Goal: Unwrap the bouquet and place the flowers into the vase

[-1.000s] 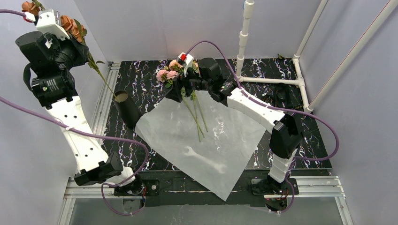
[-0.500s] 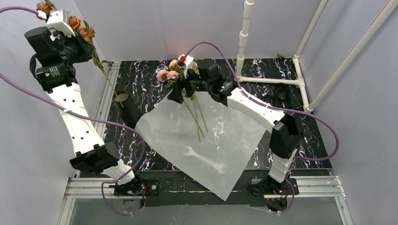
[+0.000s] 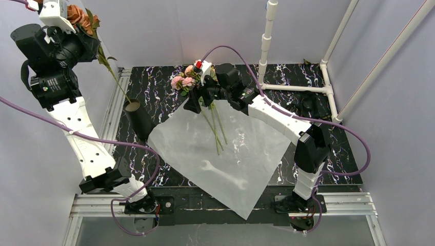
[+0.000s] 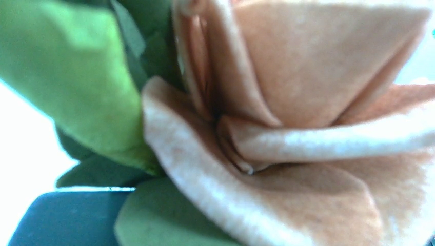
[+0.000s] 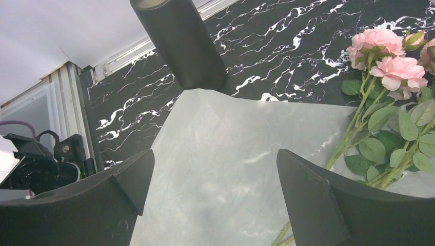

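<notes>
Only the left arm holds roses. The left fingers (image 4: 61, 223), raised high in the far left corner, are closed on the rust-orange roses (image 3: 80, 17), whose petals and green leaves fill the left wrist view. Their long thin stem (image 3: 114, 77) slants down to the mouth of the vase (image 3: 138, 119), a black tube standing on the black marbled tabletop (image 3: 154, 84) at the left edge. Whether the stem tip is inside the mouth cannot be told.

The right fingers (image 5: 328, 205) are spread wide and hold nothing. They hover low over the far corner of the white paper wrap (image 3: 231, 154), which lies flat and unfolded in the middle of the tabletop. Just beside them lie the pink roses (image 5: 390, 61), heads on the bare marble beyond the paper and stems running back across it. In the right wrist view the vase touches the paper's corner.
</notes>
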Tool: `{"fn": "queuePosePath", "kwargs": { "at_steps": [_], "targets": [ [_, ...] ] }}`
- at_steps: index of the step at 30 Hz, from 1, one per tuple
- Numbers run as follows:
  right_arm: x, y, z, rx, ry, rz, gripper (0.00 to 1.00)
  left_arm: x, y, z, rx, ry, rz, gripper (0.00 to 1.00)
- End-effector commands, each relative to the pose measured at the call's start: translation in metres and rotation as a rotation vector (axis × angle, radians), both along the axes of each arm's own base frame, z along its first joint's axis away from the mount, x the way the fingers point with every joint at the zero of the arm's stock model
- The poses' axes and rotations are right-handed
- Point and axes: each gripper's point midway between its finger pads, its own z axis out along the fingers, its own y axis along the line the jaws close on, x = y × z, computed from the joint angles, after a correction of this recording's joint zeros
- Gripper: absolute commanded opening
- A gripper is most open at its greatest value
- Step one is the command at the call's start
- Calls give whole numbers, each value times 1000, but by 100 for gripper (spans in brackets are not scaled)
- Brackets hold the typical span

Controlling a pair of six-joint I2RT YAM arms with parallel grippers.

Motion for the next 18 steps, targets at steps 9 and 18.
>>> {"fn": "queuePosePath", "kwargs": {
  "at_steps": [9,18],
  "targets": [
    [5,2,27,36,-69,4,99,29,19,-53,-53,87,30,0],
    [15,-3,9,-4,-37,-20,98,49,19,-133,-86,257,1,8]
  ]
}}
